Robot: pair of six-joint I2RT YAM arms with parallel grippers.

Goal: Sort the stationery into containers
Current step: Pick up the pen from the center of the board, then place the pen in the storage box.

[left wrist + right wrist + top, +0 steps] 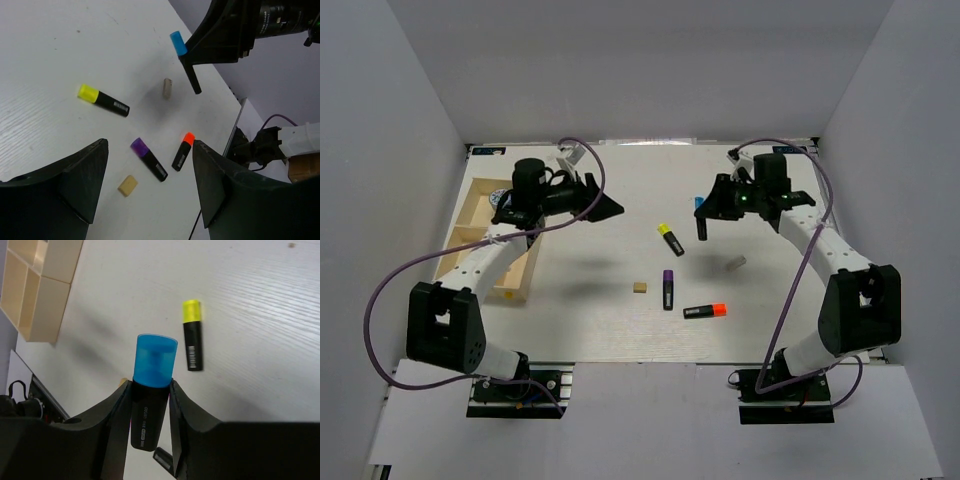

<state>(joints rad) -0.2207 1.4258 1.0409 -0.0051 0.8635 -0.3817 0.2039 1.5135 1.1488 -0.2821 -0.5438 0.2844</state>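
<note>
My right gripper [709, 212] hangs above the table, shut on a blue-capped highlighter [155, 359] whose cap sticks out past the fingertips [118, 399]. On the table lie a yellow-capped highlighter [670, 240], a purple-capped one [668, 288], an orange-capped one [705, 311], a tan eraser [639, 287] and a grey eraser [734, 263]. My left gripper [605, 207] is open and empty, raised just right of the light-wood tray [516, 292]. Its wrist view looks down on the purple-capped highlighter [148, 159] and tan eraser [127, 185].
The tray [40, 285] stands along the table's left side, its compartments partly hidden by my left arm. Grey walls close in the left, right and back of the workspace. The left arm's purple cable loops over the tray's middle.
</note>
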